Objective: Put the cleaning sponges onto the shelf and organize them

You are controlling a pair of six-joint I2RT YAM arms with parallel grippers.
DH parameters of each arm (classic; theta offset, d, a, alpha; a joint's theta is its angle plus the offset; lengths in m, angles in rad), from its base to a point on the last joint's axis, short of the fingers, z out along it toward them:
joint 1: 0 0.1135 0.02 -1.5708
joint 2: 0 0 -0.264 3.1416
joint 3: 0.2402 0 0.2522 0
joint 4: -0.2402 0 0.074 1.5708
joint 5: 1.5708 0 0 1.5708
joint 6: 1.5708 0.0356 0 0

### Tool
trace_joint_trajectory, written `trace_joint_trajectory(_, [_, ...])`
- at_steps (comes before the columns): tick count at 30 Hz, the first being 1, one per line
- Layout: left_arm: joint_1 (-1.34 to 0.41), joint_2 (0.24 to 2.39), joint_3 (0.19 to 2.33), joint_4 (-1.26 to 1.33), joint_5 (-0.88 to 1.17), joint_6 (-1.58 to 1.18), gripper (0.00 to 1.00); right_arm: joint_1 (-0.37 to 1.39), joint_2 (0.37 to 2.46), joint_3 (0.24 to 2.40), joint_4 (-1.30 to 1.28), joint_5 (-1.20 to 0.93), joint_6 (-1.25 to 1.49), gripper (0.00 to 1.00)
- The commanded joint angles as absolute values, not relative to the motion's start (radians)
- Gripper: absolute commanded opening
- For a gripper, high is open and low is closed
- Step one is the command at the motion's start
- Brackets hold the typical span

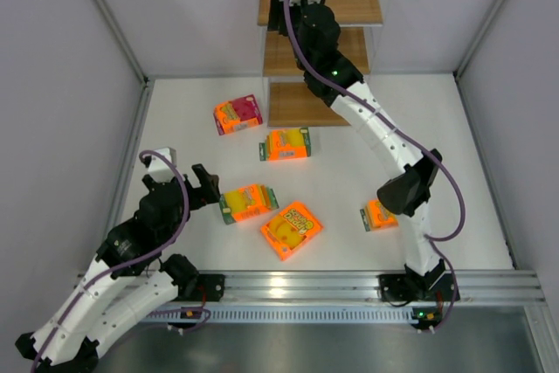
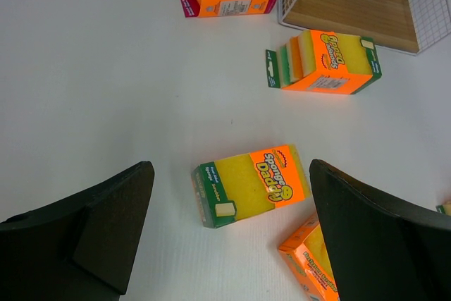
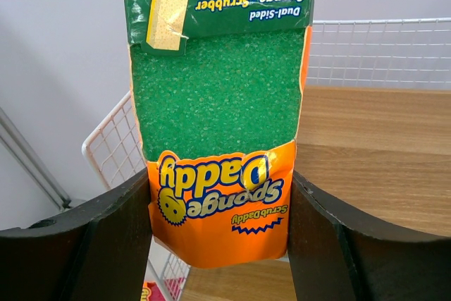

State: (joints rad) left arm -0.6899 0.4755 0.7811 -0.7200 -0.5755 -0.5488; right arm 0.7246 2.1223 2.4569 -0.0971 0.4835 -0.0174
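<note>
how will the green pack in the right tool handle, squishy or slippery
Probably light and squashy: the green pack is a sponge, so the right tool may dent it. Its glossy wrap looks slippery. Held on end by the shelf, it would likely tip if released upright.

Around me a white table is boxed in left, far and right by plain pale grey walls joined at slim metal posts, with an aluminium rail catching the light along its near edge.
</note>
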Motion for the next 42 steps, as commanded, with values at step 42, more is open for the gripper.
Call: trace_joint_trajectory(42, [-0.692, 0.486, 0.776, -0.721, -0.592, -0.557, 0.98, 0.719, 1.642, 2.162, -0.293, 0.537, -0.008, 0.99])
